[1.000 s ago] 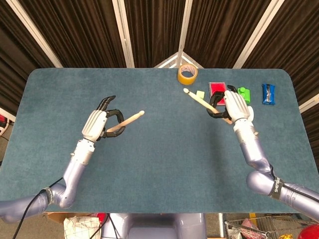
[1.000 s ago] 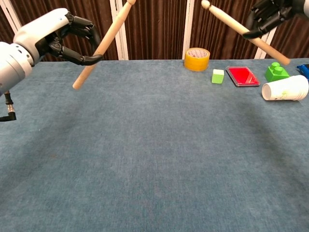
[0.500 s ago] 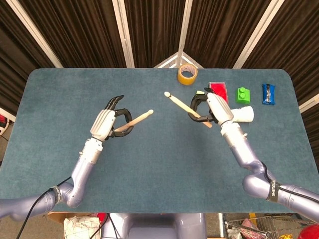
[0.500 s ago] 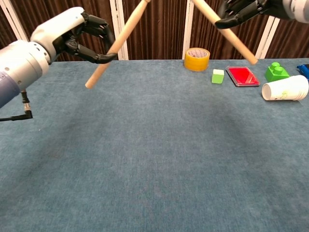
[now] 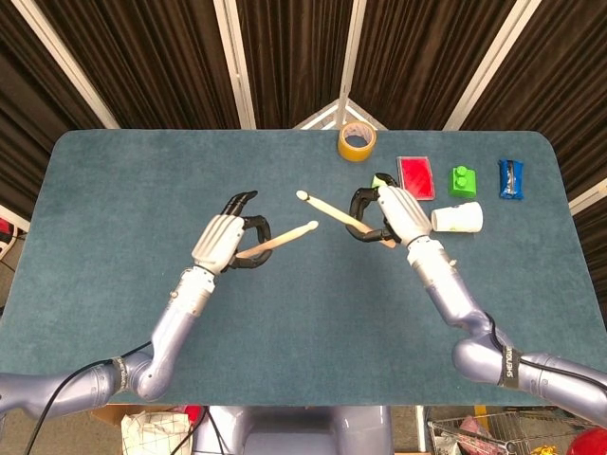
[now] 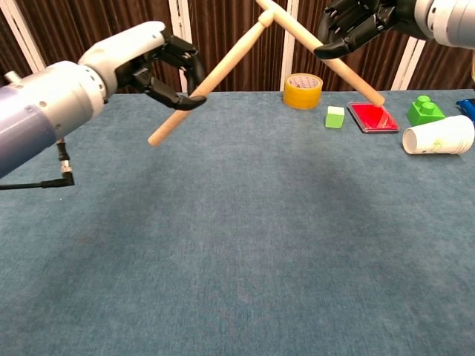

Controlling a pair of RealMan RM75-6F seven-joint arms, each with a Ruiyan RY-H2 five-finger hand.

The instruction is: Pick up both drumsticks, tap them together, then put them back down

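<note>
1. Pickup is done: the left hand (image 5: 220, 244) grasps one pale wooden drumstick (image 5: 285, 238), and the right hand (image 5: 396, 212) grasps the other wooden drumstick (image 5: 334, 211), both above the blue-carpeted desk (image 5: 303, 313).
2. The tips appear to cross in the chest view; actual contact is unclear.
3. Left to do: finishing the tap and laying both down.

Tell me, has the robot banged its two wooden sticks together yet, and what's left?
Picking up is done: the left hand grips one pale wooden drumstick, the right hand grips the other, both lifted off the blue table. The tap is in hand: in the chest view the sticks cross near their tips, but real contact is unclear. Left: laying both back down.
</note>
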